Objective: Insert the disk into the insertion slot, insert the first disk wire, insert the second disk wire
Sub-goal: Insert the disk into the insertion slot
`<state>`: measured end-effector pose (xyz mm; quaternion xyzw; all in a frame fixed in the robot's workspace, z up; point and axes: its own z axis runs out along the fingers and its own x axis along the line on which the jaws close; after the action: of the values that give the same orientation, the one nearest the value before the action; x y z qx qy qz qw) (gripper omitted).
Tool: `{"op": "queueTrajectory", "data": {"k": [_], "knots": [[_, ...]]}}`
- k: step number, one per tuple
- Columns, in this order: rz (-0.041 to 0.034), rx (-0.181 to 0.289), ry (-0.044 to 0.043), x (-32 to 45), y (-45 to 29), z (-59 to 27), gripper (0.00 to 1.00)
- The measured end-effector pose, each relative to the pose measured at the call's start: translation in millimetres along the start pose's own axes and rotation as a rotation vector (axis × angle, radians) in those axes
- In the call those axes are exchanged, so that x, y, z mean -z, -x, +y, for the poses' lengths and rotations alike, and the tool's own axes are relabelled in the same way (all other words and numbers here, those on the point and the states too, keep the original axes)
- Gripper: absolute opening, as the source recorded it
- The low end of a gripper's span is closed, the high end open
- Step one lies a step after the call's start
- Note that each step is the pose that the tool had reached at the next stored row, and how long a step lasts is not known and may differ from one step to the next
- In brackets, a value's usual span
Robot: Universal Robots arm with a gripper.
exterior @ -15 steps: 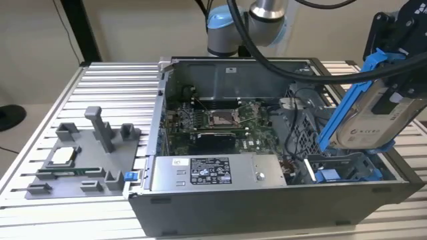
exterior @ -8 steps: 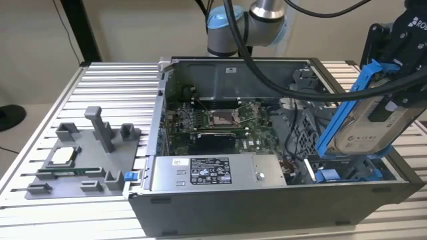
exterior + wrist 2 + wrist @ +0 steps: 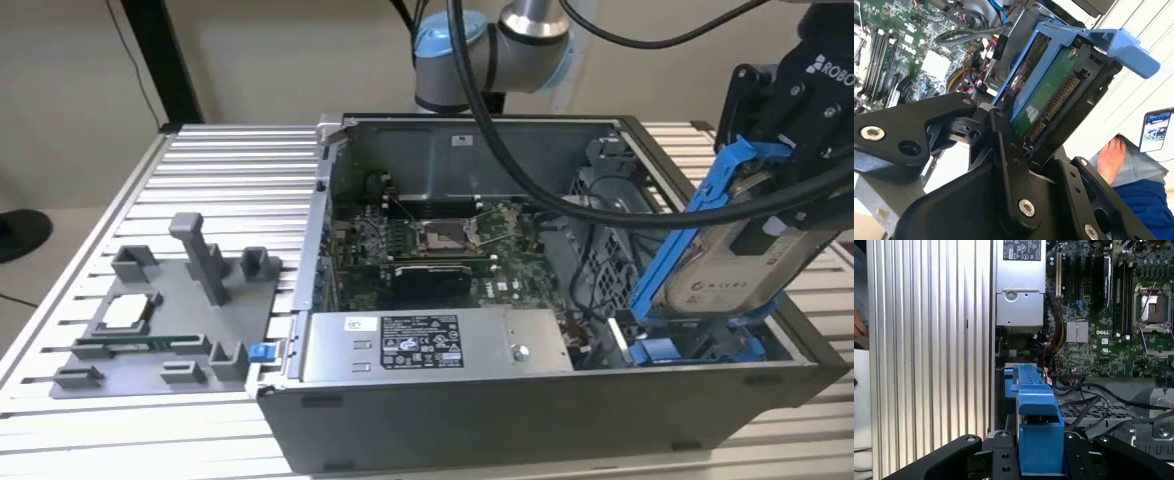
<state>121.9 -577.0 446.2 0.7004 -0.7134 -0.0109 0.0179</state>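
Disk: the disk (image 3: pixel 731 262) hung tilted over the near corner of the computer case (image 3: pixel 534 425), on the exterior view's right. Its low end was down and its high end raised, so it wasn't seated!
Underside: in the second wrist view, the disk's green board and its row of connector pins faced the camera.
Slot: the insertion slot (image 3: pixel 694 340) lay right beneath, with its blue tabs just at the disk's low end. Whether they were touching could not be told.
Claw: the claw (image 3: pixel 781 205) was pinching the disk by its blue frame, fingers (image 3: pixel 1004 135) pressed in from both sides.
Risk, angle: at that slope the low edge looked likely to catch on the blue tabs and jam rather than slide home.
Risk, grip: the hold sat toward the raised end, so a snag below could lever the disk askew in the claw.
Risk, cables: the black cables (image 3: pixel 627 212) draped just beside the slot, and one could get trapped under the frame.
Neighbours: the power-supply box (image 3: pixel 427 345) stood beside the slot, with the motherboard (image 3: pixel 441 240) beyond it.
Tabletop: the ribbed tabletop (image 3: pixel 227 165) carried the case.
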Motion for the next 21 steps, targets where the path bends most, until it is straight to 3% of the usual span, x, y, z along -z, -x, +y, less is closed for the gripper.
{"op": "queueTrajectory", "data": {"k": [21], "knots": [[0.0, 0.0, 0.0, -17.8, 4.5, -6.2, 0.0]]}}
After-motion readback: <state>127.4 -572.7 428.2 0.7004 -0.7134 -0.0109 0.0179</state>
